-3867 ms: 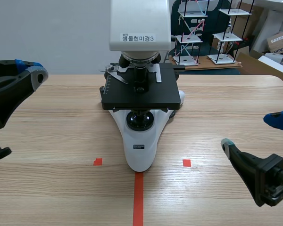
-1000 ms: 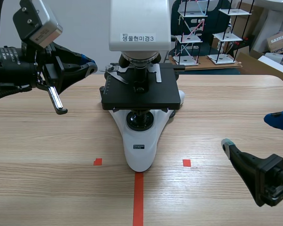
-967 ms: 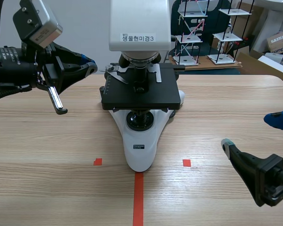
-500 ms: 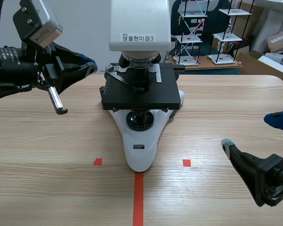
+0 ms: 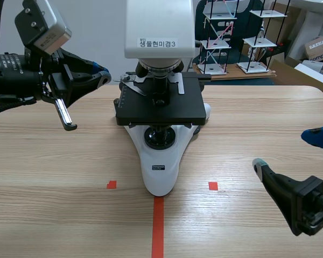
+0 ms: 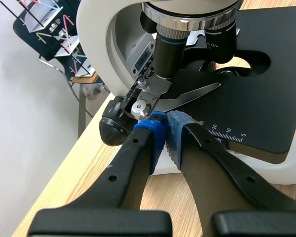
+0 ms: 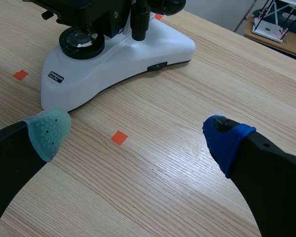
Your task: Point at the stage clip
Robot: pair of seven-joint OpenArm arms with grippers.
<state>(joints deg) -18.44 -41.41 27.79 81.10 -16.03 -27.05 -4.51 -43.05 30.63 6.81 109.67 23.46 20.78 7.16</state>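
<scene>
Scene view, left side: the left arm comes in raised above the desk (image 5: 54, 161), lying almost level, with its left gripper (image 5: 99, 75) aimed at the left rear corner of the microscope (image 5: 160, 161).
Left fingers: together, holding nothing; in the left wrist view the two blue pads (image 6: 175, 133) press against each other.
Stage clip: the stage clip (image 6: 187, 96) is a thin silver blade lying on the black stage (image 6: 256, 103), ending in a round silver pivot at the stage's edge, under the objective lenses (image 6: 172, 49). In the scene view it sits at the stage's rear left (image 5: 130, 83).
Tip to clip: the left gripper (image 6: 163, 133) sits just at the clip's round pivot; contact cannot be told.
Microscope: white body, standing mid-desk, its base toward the robot and a white label with Korean print on its head.
Second clip: a second clip (image 5: 178, 83) lies at the stage's rear right.
Tape marks: a tape line (image 5: 158, 226) runs up to the base, with one of the tape squares (image 5: 112, 184) on each side.
Right gripper: the right gripper (image 5: 288, 150) is low at the desk's right, well apart from the microscope.
Right fingers: wide apart, empty; in the right wrist view the right gripper (image 7: 138, 136) shows bare desk between its fingers, the microscope base ahead.
Behind the desk, right: wire racks (image 5: 226, 37) and a cardboard box (image 5: 320, 45).
</scene>
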